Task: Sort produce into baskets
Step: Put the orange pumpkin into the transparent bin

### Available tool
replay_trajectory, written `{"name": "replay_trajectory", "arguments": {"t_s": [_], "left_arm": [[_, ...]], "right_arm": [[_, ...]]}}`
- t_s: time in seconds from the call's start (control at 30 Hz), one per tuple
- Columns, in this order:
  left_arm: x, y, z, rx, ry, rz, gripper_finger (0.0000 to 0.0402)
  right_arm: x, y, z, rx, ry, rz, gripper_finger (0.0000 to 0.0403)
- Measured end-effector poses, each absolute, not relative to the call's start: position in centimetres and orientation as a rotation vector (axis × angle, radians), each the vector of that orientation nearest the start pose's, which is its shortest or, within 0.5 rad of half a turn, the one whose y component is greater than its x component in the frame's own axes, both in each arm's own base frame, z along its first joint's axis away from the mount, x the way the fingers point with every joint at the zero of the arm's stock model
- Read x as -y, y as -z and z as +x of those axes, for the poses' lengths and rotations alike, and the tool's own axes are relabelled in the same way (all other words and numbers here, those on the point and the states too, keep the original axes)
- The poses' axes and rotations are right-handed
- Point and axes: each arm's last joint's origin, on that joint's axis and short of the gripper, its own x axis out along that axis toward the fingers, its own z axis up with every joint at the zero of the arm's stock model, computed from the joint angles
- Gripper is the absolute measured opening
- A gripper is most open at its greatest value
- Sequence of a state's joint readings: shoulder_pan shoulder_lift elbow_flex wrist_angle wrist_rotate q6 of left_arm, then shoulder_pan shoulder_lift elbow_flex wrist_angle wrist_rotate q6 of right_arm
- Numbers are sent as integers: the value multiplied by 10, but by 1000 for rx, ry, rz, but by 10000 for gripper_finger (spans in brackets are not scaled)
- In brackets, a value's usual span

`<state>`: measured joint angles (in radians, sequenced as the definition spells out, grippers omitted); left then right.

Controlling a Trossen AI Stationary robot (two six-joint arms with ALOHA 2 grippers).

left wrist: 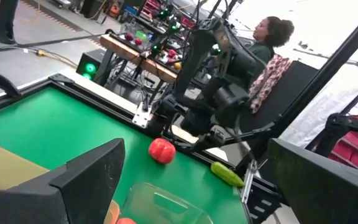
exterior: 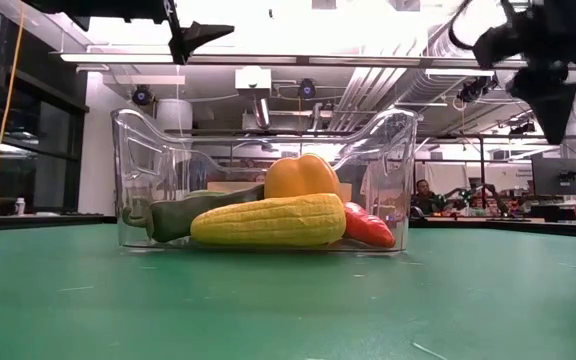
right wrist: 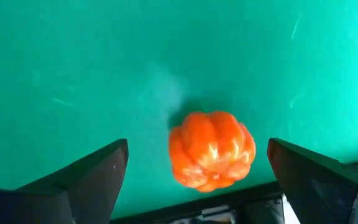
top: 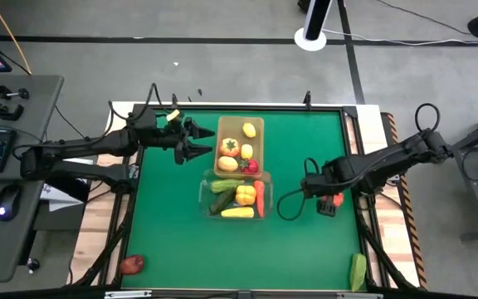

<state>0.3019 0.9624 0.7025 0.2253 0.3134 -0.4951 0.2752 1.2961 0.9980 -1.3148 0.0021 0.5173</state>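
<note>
at the right of the high view, the right gripper (top: 330, 202) hangs over a red-orange tomato (top: 331, 200) on the green table (top: 305, 249), fingers spread wide, grasping nothing. left of centre, the left gripper (top: 199, 143) hovers released beside the tan basket (top: 257, 124); below it sits the clear basket (top: 205, 199) with corn (exterior: 268, 221) and a yellow pepper (exterior: 301, 176).

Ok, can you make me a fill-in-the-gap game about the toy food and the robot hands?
1. The yellow corn lies inside the ____ basket.
2. The right gripper hovers, fingers open, over a ribbed ____ tomato.
3. The red apple sits on the table's ____ mat, outside both baskets.

Missing words: clear; red; green
</note>
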Motion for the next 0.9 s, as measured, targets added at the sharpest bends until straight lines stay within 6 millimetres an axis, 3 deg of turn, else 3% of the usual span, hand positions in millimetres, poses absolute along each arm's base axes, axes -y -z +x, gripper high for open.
{"name": "replay_trajectory", "arguments": {"t_s": [0.27,0.47,0.9], "left_arm": [[-56,-312,210,-36,-1,-549,381],[-56,-312,210,-33,-10,-549,381],[-58,-311,209,-20,-65,-567,381]], "right_arm": [[-46,-211,172,-1701,299,87,376],[-46,-191,163,-1759,257,104,376],[-45,-163,157,-1735,208,155,376]]}}
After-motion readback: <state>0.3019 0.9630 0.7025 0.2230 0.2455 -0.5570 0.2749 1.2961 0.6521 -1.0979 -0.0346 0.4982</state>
